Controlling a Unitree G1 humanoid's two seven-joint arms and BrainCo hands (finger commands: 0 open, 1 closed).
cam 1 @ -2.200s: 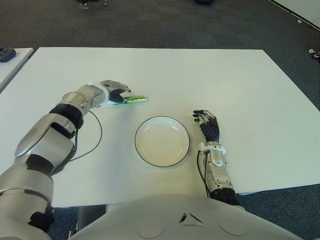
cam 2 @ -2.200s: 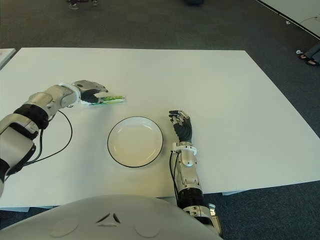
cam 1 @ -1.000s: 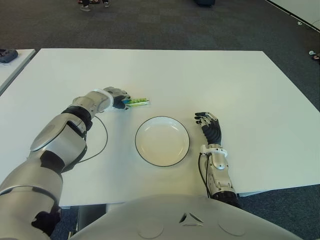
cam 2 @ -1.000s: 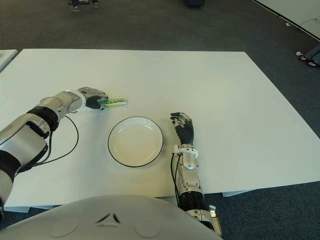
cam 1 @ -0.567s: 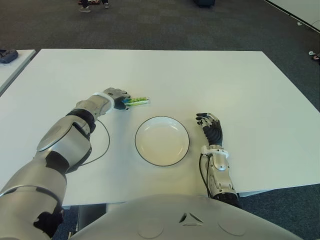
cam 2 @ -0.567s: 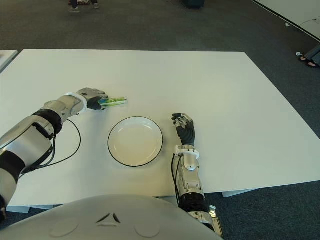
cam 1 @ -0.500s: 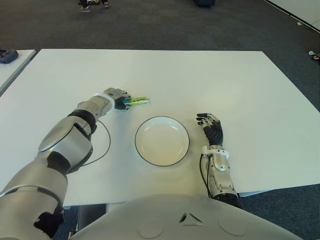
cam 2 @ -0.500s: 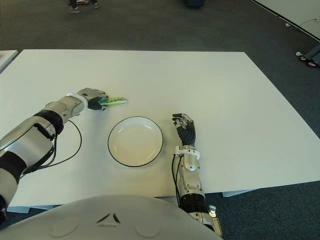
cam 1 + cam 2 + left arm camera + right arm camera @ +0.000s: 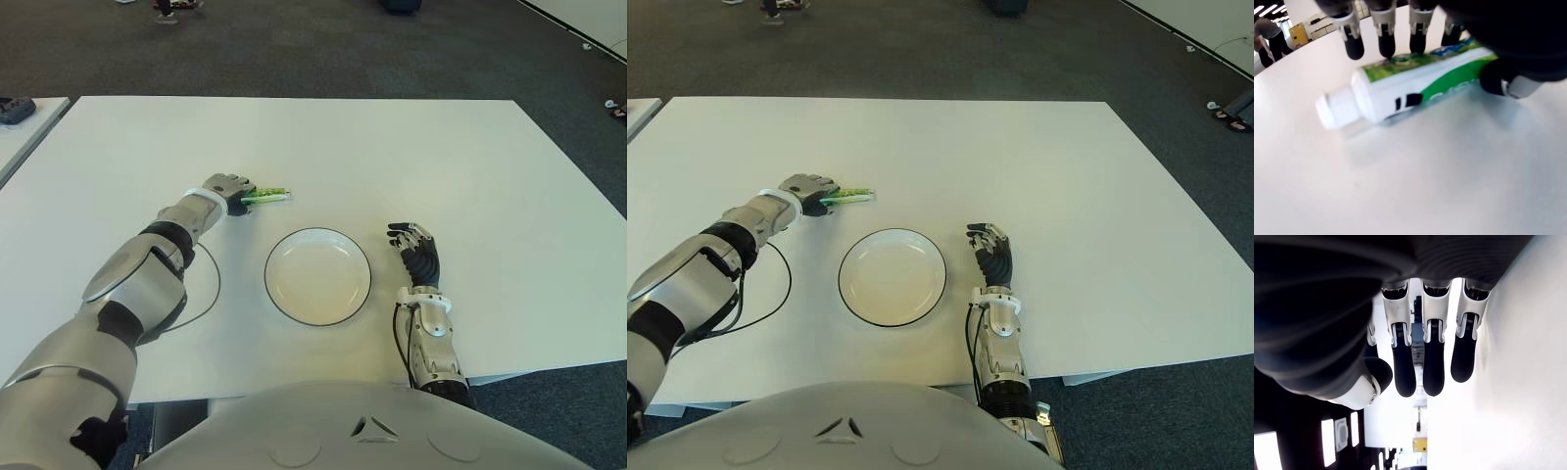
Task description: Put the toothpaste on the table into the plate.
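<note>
The toothpaste (image 9: 1400, 93) is a white tube with a green band, a white cap and a small dark mark whose lettering cannot be read; it lies on the white surface (image 9: 470, 166) just beyond the empty white plate (image 9: 317, 276) with its dark rim. The left hand (image 9: 227, 193) is over the tube's rear end, its fingers (image 9: 1385, 34) open on one side and the thumb on the other, not yet gripping it. The right hand (image 9: 418, 257) shows just to the right of the plate with fingers half curled, holding nothing.

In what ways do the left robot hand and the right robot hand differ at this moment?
The left robot hand is open over the toothpaste, beyond the plate on its left; the right robot hand holds nothing, just right of the plate. The left arm is stretched out; the right stays near the table's front edge. Both show over the white table.
</note>
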